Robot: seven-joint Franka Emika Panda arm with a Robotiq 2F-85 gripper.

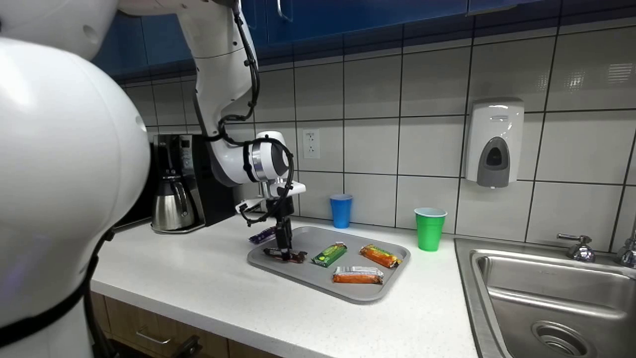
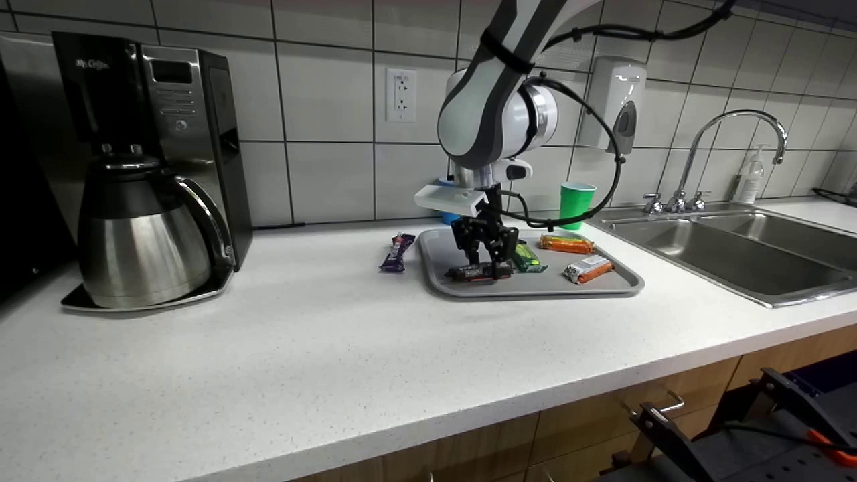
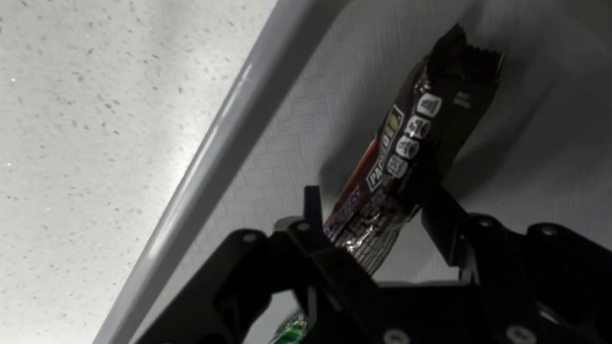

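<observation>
My gripper (image 3: 372,203) is low over a dark brown wrapped bar (image 3: 413,138) on the grey tray (image 3: 210,143). In the wrist view the fingers are spread on both sides of the bar. A small gap shows at the left finger; whether the right finger touches is unclear. The gripper (image 1: 285,254) and bar (image 1: 298,257) also show in an exterior view, at the tray's end. Beside them lies a green bar (image 2: 527,258); its end shows in the wrist view (image 3: 292,330). An orange bar (image 1: 380,256) and a white-and-orange bar (image 1: 357,275) lie farther along the tray.
A purple bar (image 2: 398,252) lies on the counter (image 2: 268,361) just outside the tray. A blue cup (image 1: 341,211) and a green cup (image 1: 430,228) stand behind the tray. A coffee maker (image 2: 194,127) with a steel carafe stands at one end, a sink (image 1: 541,293) at the other.
</observation>
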